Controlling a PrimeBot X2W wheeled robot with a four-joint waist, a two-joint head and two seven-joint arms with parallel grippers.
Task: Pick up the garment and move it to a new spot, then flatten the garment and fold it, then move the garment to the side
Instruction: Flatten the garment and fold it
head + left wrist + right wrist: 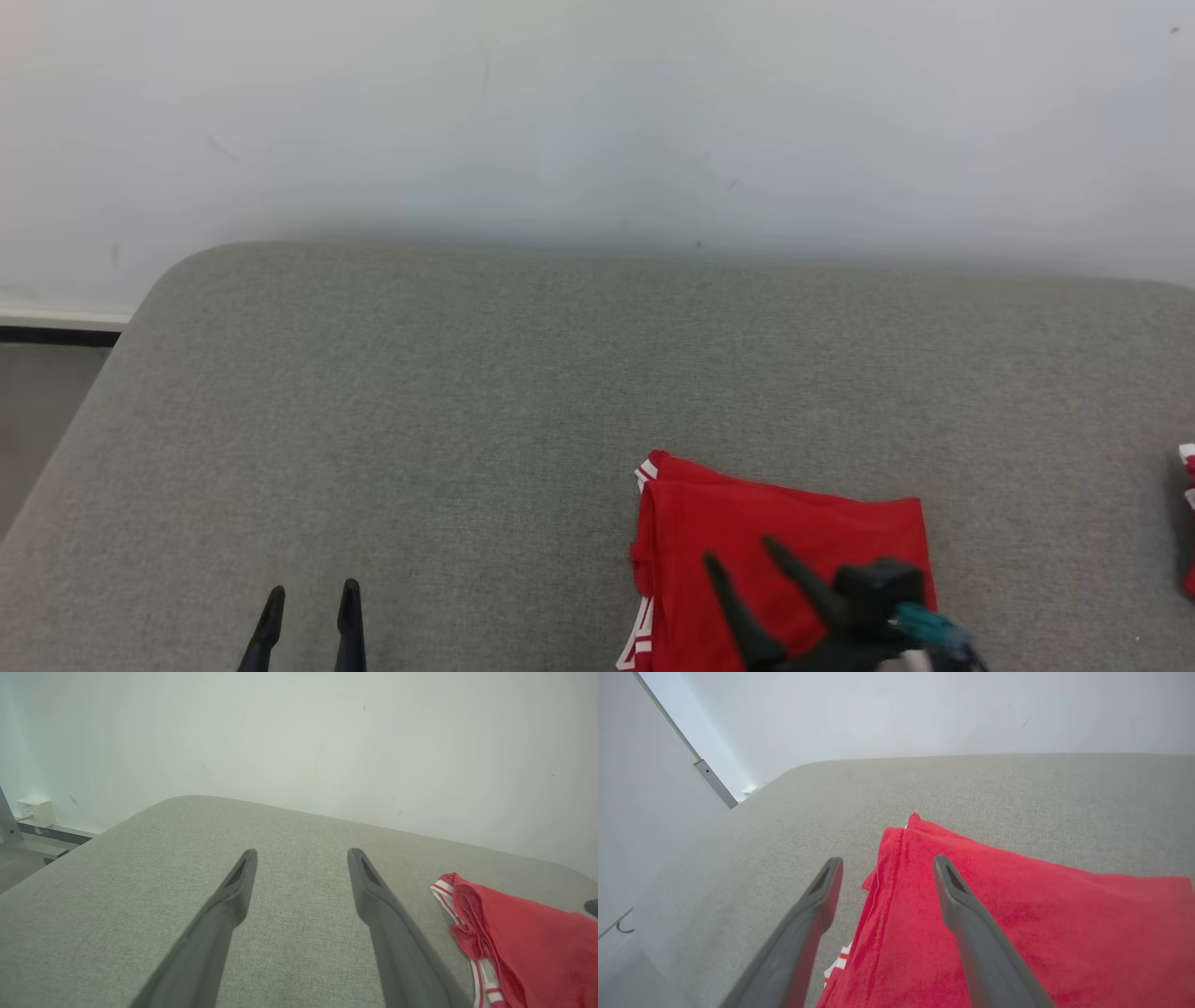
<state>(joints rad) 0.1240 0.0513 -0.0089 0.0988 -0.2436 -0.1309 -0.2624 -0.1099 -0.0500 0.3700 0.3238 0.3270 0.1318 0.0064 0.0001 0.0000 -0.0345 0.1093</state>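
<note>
Now, from the head view, we see a folded red cloth garment with white striped trim (794, 541) lying on a wide grey fabric-covered surface with rounded corners (448, 392), toward its near right part. Our right gripper (738, 550) hangs over the garment's near left portion. Its two long dark fingers are spread apart and clamped on nothing; whether the tips touch the cloth we cannot tell. Our left gripper (313, 590) sits at the lower left, well apart from the garment, its fingers parted over bare grey fabric. A plain pale wall (597, 112) rises behind the surface, and a small piece of another red-and-white cloth (1187, 523) peeks in at the right edge.

From the left wrist view, we look along the left gripper's fingers, which stand wide apart over the grey surface and hold nothing. The garment lies off to the right, its striped edge and a bunched fold facing us. A small white box (36, 810) sits low on the wall at the far left.

From the right wrist view, the right gripper's fingers are likewise wide open. One is over bare grey fabric, the other over the red cloth, and the garment's folded edge runs between them. A thin metal strip (714, 781) slants down the pale panel at the left.
</note>
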